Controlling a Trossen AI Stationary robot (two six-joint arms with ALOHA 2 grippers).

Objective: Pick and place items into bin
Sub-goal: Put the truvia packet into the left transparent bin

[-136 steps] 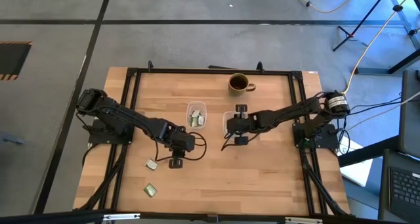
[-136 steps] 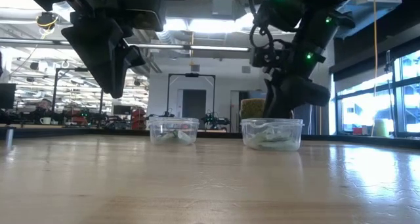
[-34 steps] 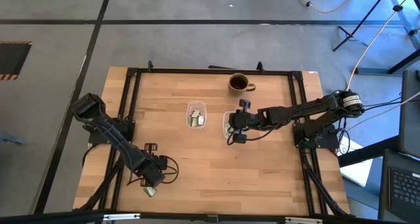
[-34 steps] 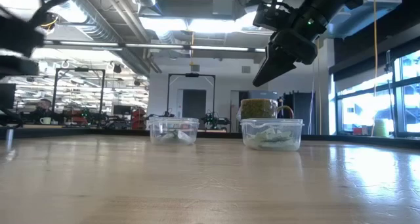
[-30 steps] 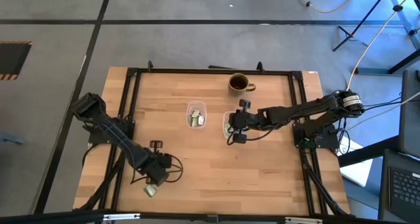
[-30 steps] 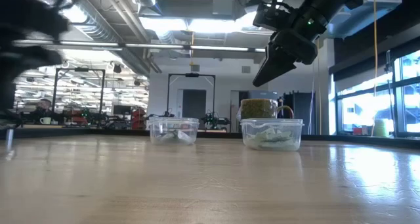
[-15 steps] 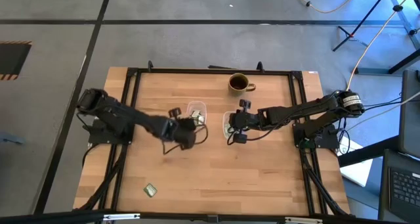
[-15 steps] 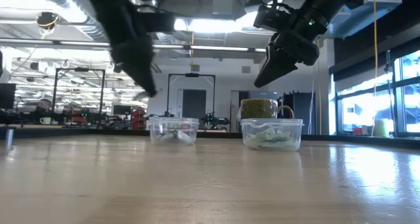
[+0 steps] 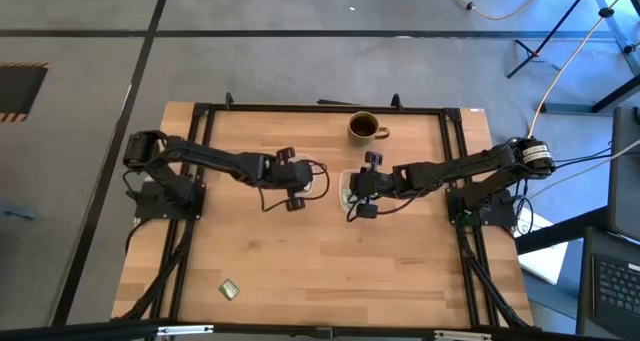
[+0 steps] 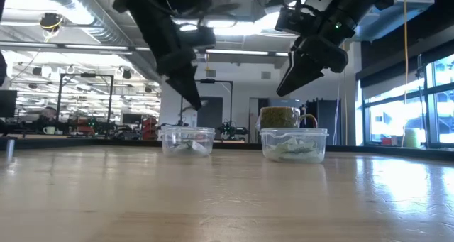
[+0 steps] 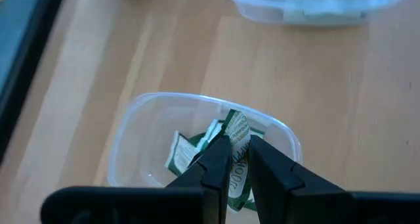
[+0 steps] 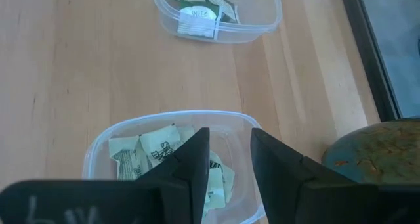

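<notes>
Packet (image 11: 237,159) is pinched between my left pincer (image 11: 239,159) fingers, jaws nearly closed on it, held upright right over the left tub (image 11: 131,129). More packets (image 11: 187,152) lie in that tub just under my fingertips. Stray packet (image 9: 229,290) sits on the table (image 9: 400,271) well behind my left pincer, toward the near edge, only the high view shows it.

My right pincer (image 12: 230,155) hangs above the right tub (image 12: 98,152), jaws parted a moderate gap, nothing between them. That tub holds a pile of pale packets (image 12: 141,155) directly below the fingers. Beyond them in the right wrist view is the left tub with its green-white packets, and the mug (image 12: 377,155) off to one side, near the right tub.

High view: left pincer (image 9: 290,176) covers most of the left tub, so the held packet can't be seen there; right pincer (image 9: 363,186) overlaps the right tub (image 9: 346,191); mug (image 9: 364,127) farther out beyond both. Low view: both pincers clearly up off the tubs, left pincer (image 10: 193,100) tip just above the left tub (image 10: 187,140), right pincer (image 10: 287,86) higher above the right tub (image 10: 294,144), mug (image 10: 280,117) behind it. Held packet not discernible in the low view. Left wrist view catches the right tub's edge (image 11: 315,10) beyond.
</notes>
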